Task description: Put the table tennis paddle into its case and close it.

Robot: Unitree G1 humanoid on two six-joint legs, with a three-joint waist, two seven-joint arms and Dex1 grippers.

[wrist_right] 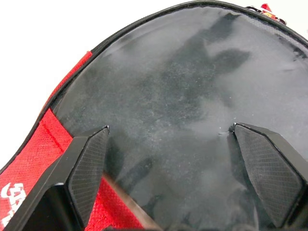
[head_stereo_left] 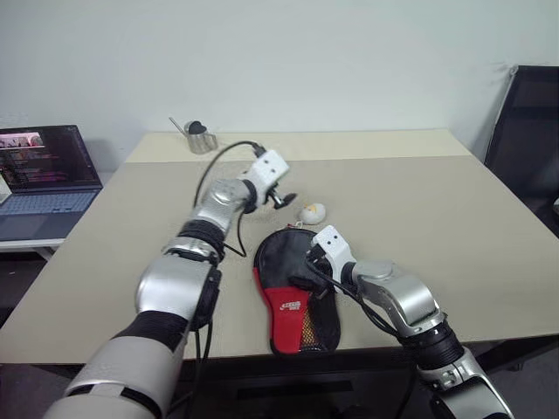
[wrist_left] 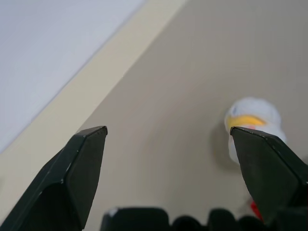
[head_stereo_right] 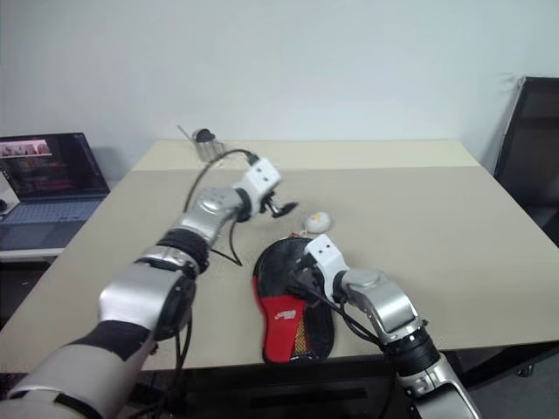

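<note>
The case (head_stereo_left: 288,292) lies flat near the table's front edge, black with a red logo panel and a mesh pocket at its narrow near end. The paddle is hidden; something light brown shows through the mesh, and I cannot tell what it is. My right gripper (head_stereo_left: 308,264) hangs open just over the case's round black part; in the right wrist view its fingers (wrist_right: 86,159) spread wide above the black fabric. My left gripper (head_stereo_left: 286,199) is open and empty, raised above the table beyond the case's far end.
A small white and yellow ball-like thing (head_stereo_left: 312,212) lies just past the case, close to my left gripper. A metal cup (head_stereo_left: 201,138) stands at the beige table's (head_stereo_left: 419,201) far left. An open laptop (head_stereo_left: 44,175) sits left, a black chair (head_stereo_left: 528,131) right.
</note>
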